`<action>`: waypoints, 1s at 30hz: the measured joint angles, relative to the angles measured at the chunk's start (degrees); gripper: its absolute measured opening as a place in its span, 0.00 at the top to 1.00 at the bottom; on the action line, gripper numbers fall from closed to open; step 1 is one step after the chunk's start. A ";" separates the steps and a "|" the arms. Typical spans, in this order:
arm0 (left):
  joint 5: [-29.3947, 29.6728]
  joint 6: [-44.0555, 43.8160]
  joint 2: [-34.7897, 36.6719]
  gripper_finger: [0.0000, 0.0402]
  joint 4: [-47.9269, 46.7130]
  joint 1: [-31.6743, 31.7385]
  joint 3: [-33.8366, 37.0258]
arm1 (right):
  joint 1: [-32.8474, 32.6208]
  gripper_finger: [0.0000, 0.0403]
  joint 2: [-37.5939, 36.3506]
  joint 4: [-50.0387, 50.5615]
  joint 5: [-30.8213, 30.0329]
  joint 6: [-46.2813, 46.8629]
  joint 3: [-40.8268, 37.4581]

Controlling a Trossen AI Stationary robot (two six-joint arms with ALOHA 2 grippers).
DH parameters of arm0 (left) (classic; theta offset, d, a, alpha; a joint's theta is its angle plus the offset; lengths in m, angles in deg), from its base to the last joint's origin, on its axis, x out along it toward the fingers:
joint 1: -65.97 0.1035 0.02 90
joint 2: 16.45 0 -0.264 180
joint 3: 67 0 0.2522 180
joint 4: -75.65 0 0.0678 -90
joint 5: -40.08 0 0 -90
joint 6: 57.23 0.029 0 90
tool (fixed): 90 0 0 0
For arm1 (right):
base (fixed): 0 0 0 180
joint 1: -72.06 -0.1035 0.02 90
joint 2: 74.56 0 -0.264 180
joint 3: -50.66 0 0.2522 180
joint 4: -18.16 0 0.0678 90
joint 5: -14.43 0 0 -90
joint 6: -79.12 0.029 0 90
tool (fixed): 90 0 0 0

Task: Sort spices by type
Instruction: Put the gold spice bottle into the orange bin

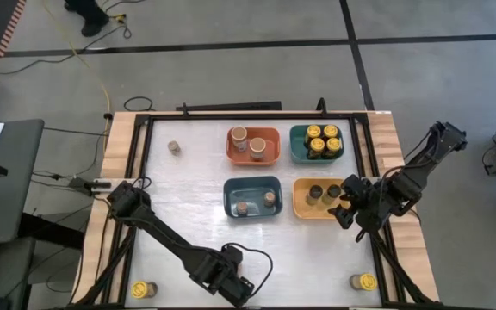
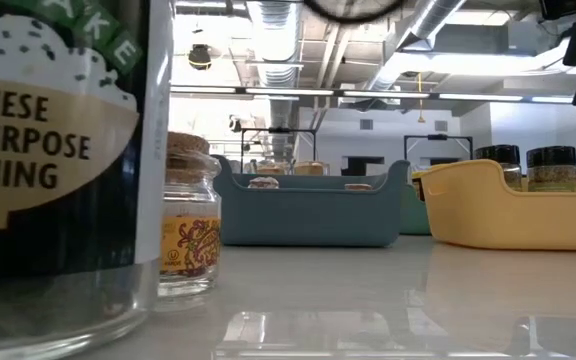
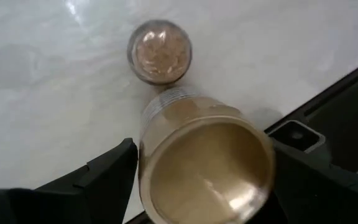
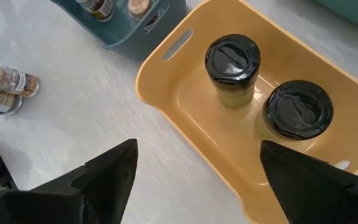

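A tall jar with a wide tan lid (image 3: 207,165) stands at the table's near edge, with a small cork-topped jar (image 3: 160,51) just beyond it. Both show close up in the low view, the tall jar (image 2: 53,170) and the small one (image 2: 188,225). My left gripper (image 3: 204,171) points down over the tall jar, open, one finger close on each side of the lid. My right gripper (image 4: 194,186) hangs open above the near rim of the yellow bin (image 4: 185,118), which holds two dark-topped jars (image 4: 232,59). In the high view my left gripper (image 1: 233,288) hides both jars.
Orange bin (image 1: 271,155) holds two tan-lidded jars, teal bin (image 1: 296,146) several yellow-lidded ones, blue bin (image 1: 250,185) two brown-topped ones. Loose jars stand at far left (image 1: 174,147), near left (image 1: 144,289) and near right (image 1: 363,282). Bare tabletop lies left of the bins.
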 joint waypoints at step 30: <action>-4.02 6.11 0.72 0.33 -12.85 0.40 -5.73 | 0.02 0.09 0.00 0.03 -0.02 -0.13 0.00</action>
